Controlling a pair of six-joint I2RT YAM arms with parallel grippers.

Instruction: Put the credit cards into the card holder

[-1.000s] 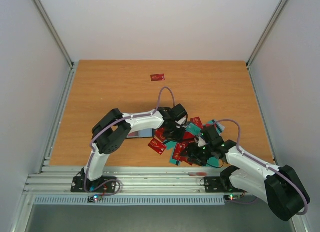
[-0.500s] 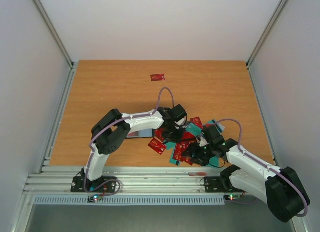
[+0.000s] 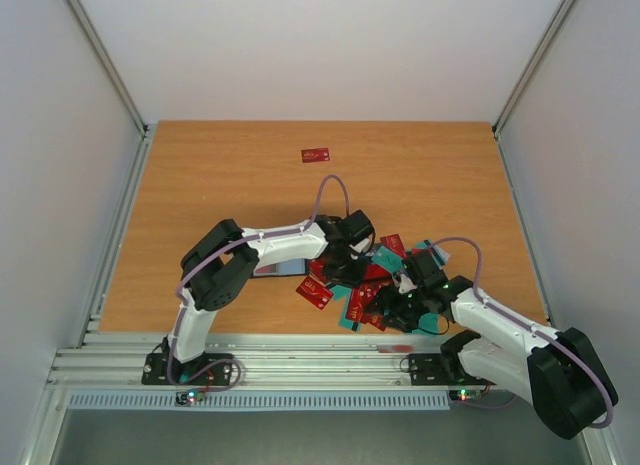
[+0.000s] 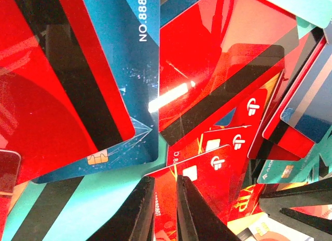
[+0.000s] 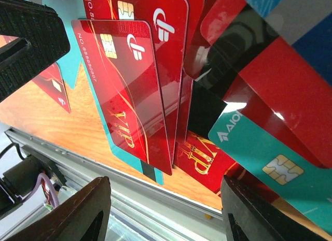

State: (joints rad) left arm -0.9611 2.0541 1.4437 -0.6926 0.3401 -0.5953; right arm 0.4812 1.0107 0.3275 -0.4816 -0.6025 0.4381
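Note:
The credit cards [image 3: 375, 280], mostly red and teal, lie in an overlapping pile at the near middle right of the table. One red card [image 3: 316, 155] lies alone far back. The black card holder [image 3: 275, 270] lies left of the pile, partly under the left arm. My left gripper [image 3: 345, 260] is low on the pile's left side. In the left wrist view its jaws [image 4: 165, 186] are almost closed over a red card [image 4: 233, 163], with nothing clamped. My right gripper [image 3: 395, 305] is partly open at the pile's near edge, above red VIP cards [image 5: 129, 80].
The aluminium rail [image 3: 300, 360] runs along the table's near edge, just below the pile, and shows under the right gripper [image 5: 129, 199]. White walls stand on the left, right and back. Bare wood [image 3: 230, 175] stretches left and behind.
My right gripper has stayed at the pile's near edge. The left gripper has stayed on the pile's left side.

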